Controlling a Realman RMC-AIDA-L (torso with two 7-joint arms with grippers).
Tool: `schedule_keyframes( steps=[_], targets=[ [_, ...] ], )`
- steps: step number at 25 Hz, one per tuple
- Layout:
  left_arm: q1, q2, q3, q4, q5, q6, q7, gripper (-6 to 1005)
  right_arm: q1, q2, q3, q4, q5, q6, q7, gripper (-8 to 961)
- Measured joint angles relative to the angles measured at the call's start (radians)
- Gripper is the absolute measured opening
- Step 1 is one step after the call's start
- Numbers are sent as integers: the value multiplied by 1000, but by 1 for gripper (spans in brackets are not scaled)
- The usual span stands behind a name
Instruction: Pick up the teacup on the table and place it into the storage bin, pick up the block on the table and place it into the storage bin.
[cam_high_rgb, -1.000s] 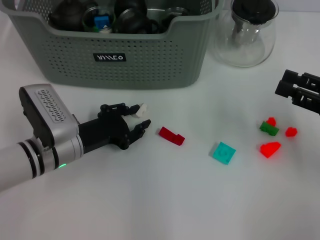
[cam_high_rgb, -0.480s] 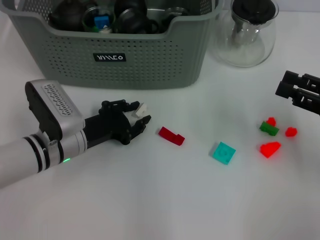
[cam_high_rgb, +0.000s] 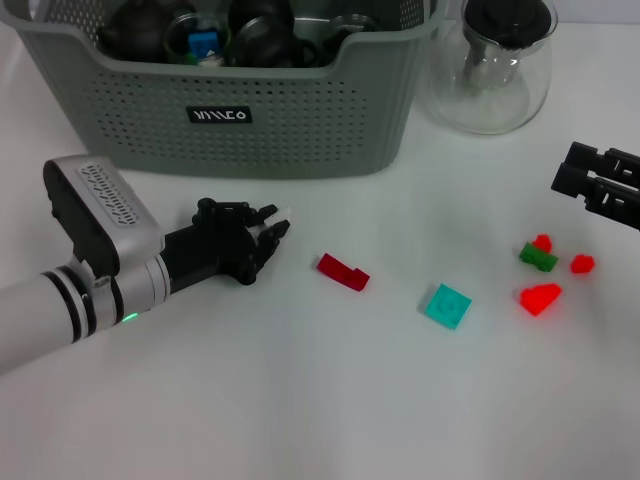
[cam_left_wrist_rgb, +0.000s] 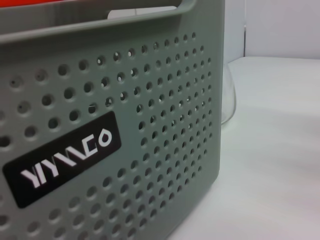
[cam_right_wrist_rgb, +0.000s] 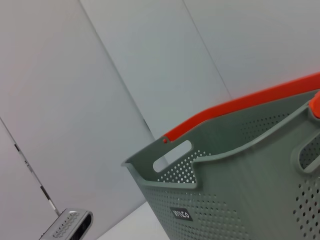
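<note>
The grey-green storage bin (cam_high_rgb: 300, 130) stands at the back left, with dark cups and a blue block (cam_high_rgb: 203, 44) inside. Its perforated wall and black label fill the left wrist view (cam_left_wrist_rgb: 150, 125), and it also shows in the right wrist view (cam_right_wrist_rgb: 240, 200). My left gripper (cam_high_rgb: 270, 230) is in front of the bin, closing on a small white block (cam_high_rgb: 280, 220) just above the table. A dark red block (cam_high_rgb: 343, 271) and a teal block (cam_high_rgb: 446, 305) lie to its right. No teacup shows on the table. My right gripper (cam_high_rgb: 600, 185) is at the right edge.
A clear glass carafe (cam_high_rgb: 495, 70) with a black lid stands right of the bin. A green block (cam_high_rgb: 538, 258) and three red blocks (cam_high_rgb: 541, 298) lie in a cluster at the right, below my right gripper.
My left gripper closed further around the white block and barely moved. The right arm has not moved.
</note>
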Motion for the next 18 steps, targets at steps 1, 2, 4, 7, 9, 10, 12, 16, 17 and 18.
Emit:
schedule_keyframes(
  steps=[1,2,4,7,9,10,12,16,17,18],
  targets=[
    [1,0,0,1,0,0,0,327,0,0,0,0,0,0,1,615],
    [2,0,0,2,0,0,-1,322,1,0,0,0,0,0,1,615],
    [5,1,0,3,0,0,-3,312,2,0,1,0,0,0,2,615],
    [12,3,1,16,4,7,-36,253,3,0,2,0,0,0,2,615],
    [22,5,3,38,8,28,-78,156,3,0,2,0,0,0,2,615],
    [30,6,5,52,8,49,-100,156,3,0,1,0,0,0,2,615],
    [59,8,9,109,9,131,-172,155,3,0,2,0,0,-2,2,615],
    [116,13,12,264,29,334,-383,155,2,0,6,0,0,-4,2,616],
    [126,16,11,307,33,388,-445,155,2,0,6,0,0,-4,2,616],
    [133,21,9,341,36,446,-500,155,2,0,6,0,0,-4,2,616]
  ],
)
